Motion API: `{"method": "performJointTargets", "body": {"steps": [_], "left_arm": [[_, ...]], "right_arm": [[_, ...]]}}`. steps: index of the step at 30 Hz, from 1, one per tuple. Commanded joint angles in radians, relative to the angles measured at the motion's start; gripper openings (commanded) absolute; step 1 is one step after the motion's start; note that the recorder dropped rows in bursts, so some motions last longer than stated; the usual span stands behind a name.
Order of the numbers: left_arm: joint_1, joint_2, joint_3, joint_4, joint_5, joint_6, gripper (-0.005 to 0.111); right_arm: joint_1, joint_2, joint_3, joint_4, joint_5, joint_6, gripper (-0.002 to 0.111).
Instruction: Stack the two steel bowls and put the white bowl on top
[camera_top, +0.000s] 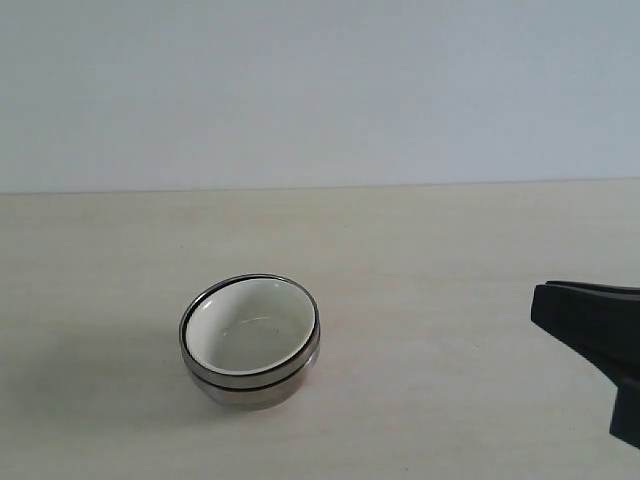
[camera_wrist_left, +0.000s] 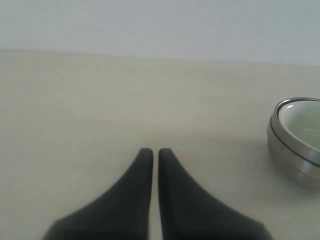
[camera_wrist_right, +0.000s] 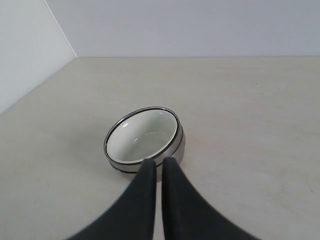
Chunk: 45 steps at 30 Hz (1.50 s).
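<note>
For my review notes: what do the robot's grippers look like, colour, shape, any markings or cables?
The left gripper and the right gripper each have two matte black fingers, broad at the base and curving in to narrow rounded tips. No markings or cables show. The exterior view catches only a black wedge-shaped part of the right one.

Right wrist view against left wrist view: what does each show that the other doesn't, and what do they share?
Only the right wrist view: the stack's whole rim, with the white bowl seated inside the steel bowls, a side wall, and the right jaws, shut. Only the left wrist view: the left jaws, shut, over the table, with the stack cut off at the picture's edge. Both: the white bowl in the steel bowls, and nothing held.
</note>
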Motion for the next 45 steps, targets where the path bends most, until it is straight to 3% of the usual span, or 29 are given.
{"method": "performJointTargets", "body": {"steps": [1, 7, 14, 19, 24, 35, 45], "left_arm": [[0.001, -0.003, 0.003, 0.002, 0.000, 0.004, 0.004], [0.001, -0.003, 0.003, 0.002, 0.000, 0.004, 0.004], [0.001, -0.003, 0.003, 0.002, 0.000, 0.004, 0.004], [0.001, -0.003, 0.003, 0.002, 0.000, 0.004, 0.004], [0.001, -0.003, 0.003, 0.002, 0.000, 0.004, 0.004], [0.001, -0.003, 0.003, 0.002, 0.000, 0.004, 0.004], [0.001, -0.003, 0.003, 0.002, 0.000, 0.004, 0.004]], "right_arm": [[-0.003, -0.003, 0.002, -0.006, -0.003, -0.004, 0.000], [0.005, -0.020, 0.002, -0.006, -0.003, -0.004, 0.000], [-0.226, -0.180, 0.002, 0.007, 0.088, 0.039, 0.000], [-0.428, -0.335, 0.116, 0.012, 0.045, 0.041, 0.000], [-0.517, -0.469, 0.262, 0.019, -0.015, 0.049, 0.000], [-0.531, -0.594, 0.338, 0.010, -0.026, 0.027, 0.000], [-0.531, -0.594, 0.338, -0.028, 0.182, -0.307, 0.000]]}}
